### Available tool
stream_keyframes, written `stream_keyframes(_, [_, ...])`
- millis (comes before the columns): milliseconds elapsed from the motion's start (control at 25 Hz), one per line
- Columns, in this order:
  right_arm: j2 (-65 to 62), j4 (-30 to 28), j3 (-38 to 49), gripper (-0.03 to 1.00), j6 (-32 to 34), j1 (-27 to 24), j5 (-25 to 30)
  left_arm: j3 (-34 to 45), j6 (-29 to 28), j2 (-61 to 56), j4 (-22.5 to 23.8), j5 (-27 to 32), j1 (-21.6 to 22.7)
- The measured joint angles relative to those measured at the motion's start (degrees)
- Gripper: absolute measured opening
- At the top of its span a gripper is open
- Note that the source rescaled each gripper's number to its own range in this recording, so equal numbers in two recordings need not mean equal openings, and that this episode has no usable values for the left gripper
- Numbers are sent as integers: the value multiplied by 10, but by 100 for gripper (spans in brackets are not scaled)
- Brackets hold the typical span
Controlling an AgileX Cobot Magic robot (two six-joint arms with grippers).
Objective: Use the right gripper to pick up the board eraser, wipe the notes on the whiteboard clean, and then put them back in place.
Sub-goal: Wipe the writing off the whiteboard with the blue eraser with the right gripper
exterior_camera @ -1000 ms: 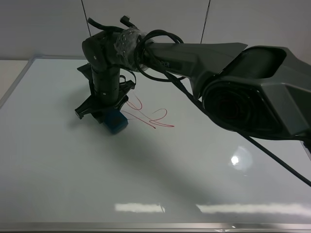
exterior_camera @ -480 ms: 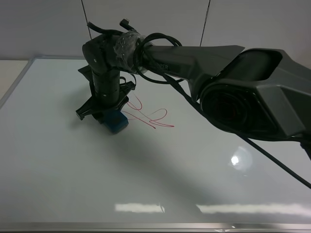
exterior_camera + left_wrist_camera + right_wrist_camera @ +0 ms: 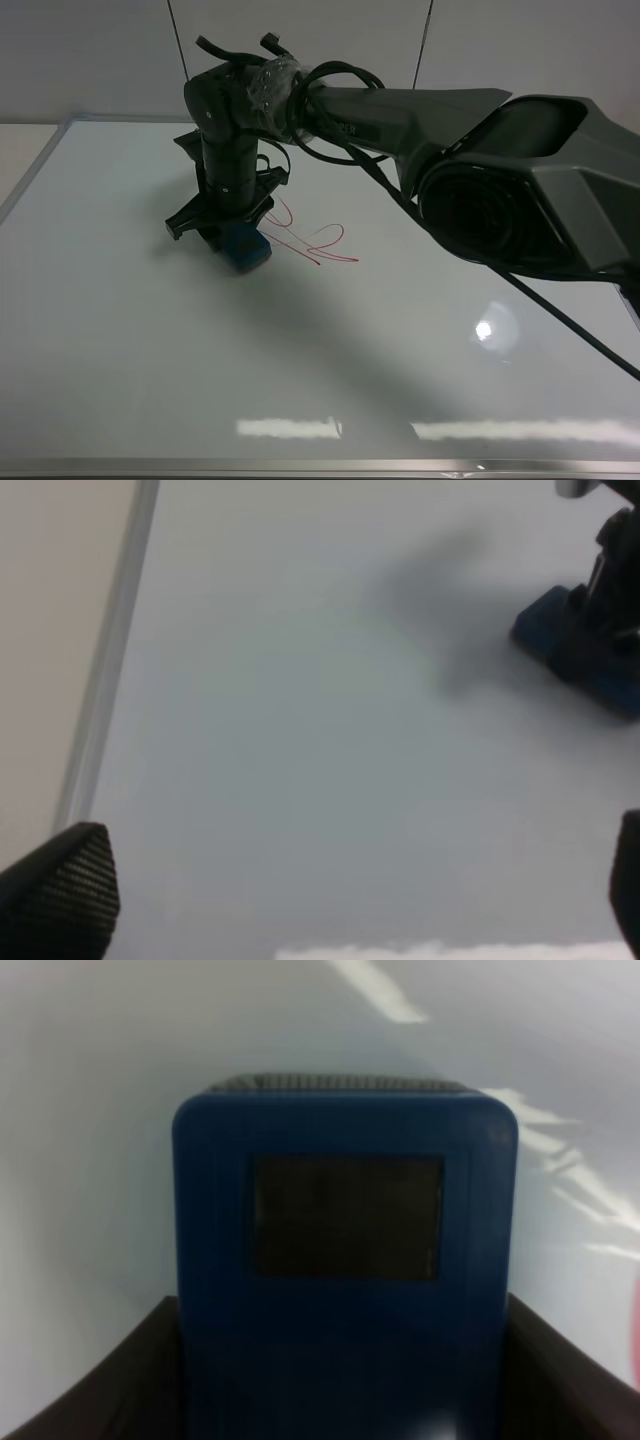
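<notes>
Whiteboard [image 3: 130, 330]: glossy and bare across its left side, with the silver frame running along the edge.
Left gripper [image 3: 345, 885]: fingers stand wide apart with nothing between them; it hangs over bare board, well away from the work.
Board eraser [image 3: 246, 248]: face down on the board, just left of the red scribble; whether its felt already touches the nearest stroke is hard to tell from above.
Right gripper [image 3: 232, 232]: clamped on the board eraser, a finger on each long side (the right wrist view shows the blue block filling the gap).
Change: over the last second the gripper and eraser have slid a little rightward, toward the marks, and the wrist has turned slightly.
Meaning: pickup looks done; the wipe is probably just starting, since no stroke has gone yet.
Notes [image 3: 318, 243]: red loops intact, lying right of the eraser.
Arm pose: the right arm reaches in from the right across the middle, forearm nearly level, wrist bent straight down onto the board.
</notes>
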Motion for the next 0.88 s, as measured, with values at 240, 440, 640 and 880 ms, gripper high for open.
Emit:
stream_keyframes(240, [0, 5, -3, 1, 0, -30, 27, 0, 0, 0, 0, 0, 0])
stream_keyframes(440, [0, -9, -3, 1, 4, -45, 38, 0, 0, 0, 0, 0, 0])
stream_keyframes(640, [0, -19, -4, 1, 10, -64, 51, 0, 0, 0, 0, 0, 0])
stream_keyframes(880, [-1, -18, -4, 1, 12, -109, 68, 0, 0, 0, 0, 0, 0])
